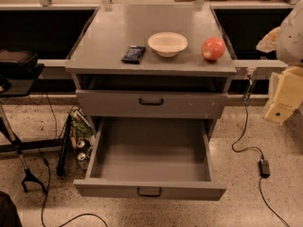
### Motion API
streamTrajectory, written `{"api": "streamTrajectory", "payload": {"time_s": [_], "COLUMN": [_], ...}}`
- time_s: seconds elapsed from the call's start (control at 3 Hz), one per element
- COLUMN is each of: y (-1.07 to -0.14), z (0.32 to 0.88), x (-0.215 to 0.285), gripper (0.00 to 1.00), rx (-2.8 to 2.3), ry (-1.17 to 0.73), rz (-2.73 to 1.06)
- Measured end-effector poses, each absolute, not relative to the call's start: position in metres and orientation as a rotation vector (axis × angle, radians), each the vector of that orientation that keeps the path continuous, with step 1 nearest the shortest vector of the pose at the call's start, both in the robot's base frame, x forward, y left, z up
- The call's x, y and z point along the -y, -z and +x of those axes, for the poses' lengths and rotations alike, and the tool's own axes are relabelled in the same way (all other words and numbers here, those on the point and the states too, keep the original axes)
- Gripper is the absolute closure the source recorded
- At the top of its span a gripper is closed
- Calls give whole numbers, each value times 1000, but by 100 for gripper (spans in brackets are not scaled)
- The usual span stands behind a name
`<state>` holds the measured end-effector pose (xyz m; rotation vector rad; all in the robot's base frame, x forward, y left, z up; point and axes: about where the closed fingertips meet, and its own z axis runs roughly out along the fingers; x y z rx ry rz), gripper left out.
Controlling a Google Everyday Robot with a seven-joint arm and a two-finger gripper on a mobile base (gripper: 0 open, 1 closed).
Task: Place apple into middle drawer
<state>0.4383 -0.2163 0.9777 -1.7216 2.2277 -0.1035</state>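
**Though up on the cabinet [118, 27], well apart from the open middle drawer [189, 191]: apple [213, 48]**

Resting on the grey top near its right front corner, red-orange with a paler patch. Just left of it, a cream bowl [167, 43], near but not touching; further left, a dark flat packet [134, 54] by the front edge.

Under the top, an open slot, then a shut drawer [109, 103]. Lowest of all and pulled far out toward the camera: middle drawer, wide and deep, plain grey inside, with a small black handle [149, 191] at the centre of its front panel. Sticking out well beyond the top's front edge, below the apple and to its left.

Off at the right edge of view, beside the cabinet and higher than its top: gripper [280, 109], cream-coloured, only partly in frame. Higher than the apple and to its right, well apart from it and from the middle drawer. Cannot tell whether open or closed.

Down on the speckled floor, a black cable [244, 136] running to a small adapter [264, 167] at the right; at the left, a black stand [19, 60] and a few cans [81, 150] beside the cabinet.
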Motion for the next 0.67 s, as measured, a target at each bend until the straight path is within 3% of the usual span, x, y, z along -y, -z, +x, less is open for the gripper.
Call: {"api": "streamTrajectory", "payload": {"time_s": [0.67], "y": [-983], "z": [446], "x": [211], "gripper": [0], "rx": [-2206], "ry": [107], "rz": [-1697]}}
